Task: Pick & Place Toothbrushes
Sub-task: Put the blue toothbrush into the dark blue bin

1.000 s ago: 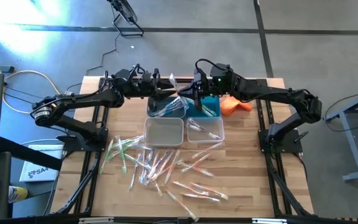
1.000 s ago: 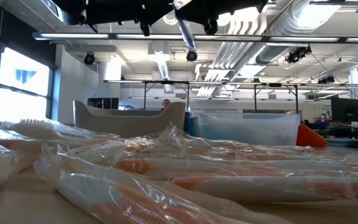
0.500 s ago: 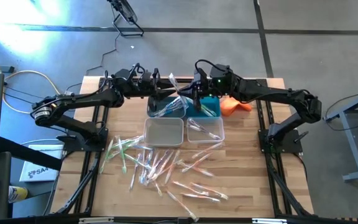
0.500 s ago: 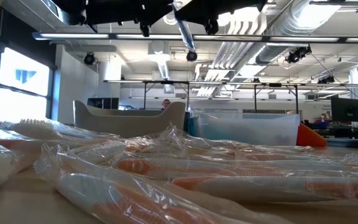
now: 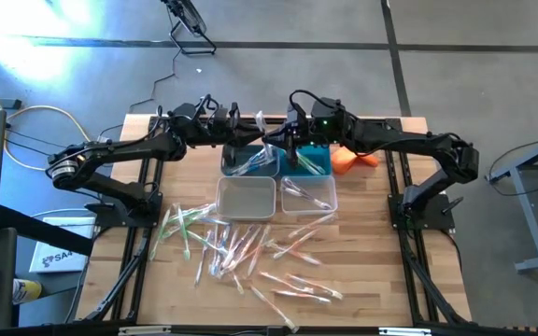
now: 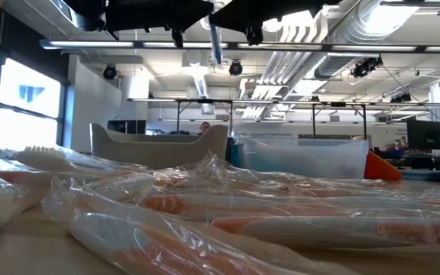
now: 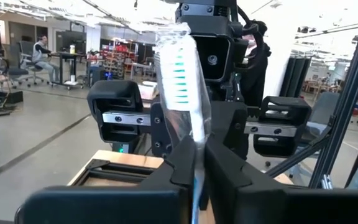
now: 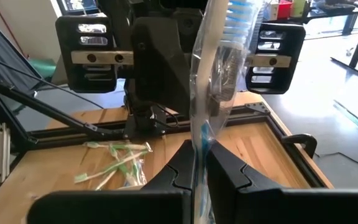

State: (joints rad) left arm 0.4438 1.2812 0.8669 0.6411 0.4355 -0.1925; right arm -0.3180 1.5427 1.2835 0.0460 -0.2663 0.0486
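One toothbrush [image 7: 178, 68] with blue-green bristles, in a clear wrapper, is held in the air between both grippers, above the far bins. My left gripper [image 7: 197, 163] and my right gripper [image 8: 199, 163] face each other, and each is shut on the brush. From above, the left gripper [image 5: 253, 140] and the right gripper [image 5: 284, 142] nearly meet, with the toothbrush [image 5: 269, 140] between them. Many more wrapped toothbrushes [image 5: 250, 252] lie flat on the near half of the table. My left gripper pinches the wrapped handle [image 7: 196, 177] between its two fingers, coming about level from the table's left. The brush stands upright above the fingers, head on top, clear of the table. My right gripper pinches the wrapped handle [image 8: 201, 144] between its two fingers, coming about level from the table's right. The bristled head [image 8: 241, 18] rises above the fingers, and the brush is lifted clear.
Below the grippers stand two far bins, one [image 5: 248, 161] with several toothbrushes and a teal one [image 5: 314, 161]. A grey bin and a clear one [image 5: 246, 196] [image 5: 307, 193] stand nearer. An orange cloth [image 5: 355, 159] lies at the far right. A few green toothbrushes [image 8: 114, 163] lie toward the left edge.
In the low view the held toothbrush has swung from a slant to nearly upright and has shifted a little sideways.
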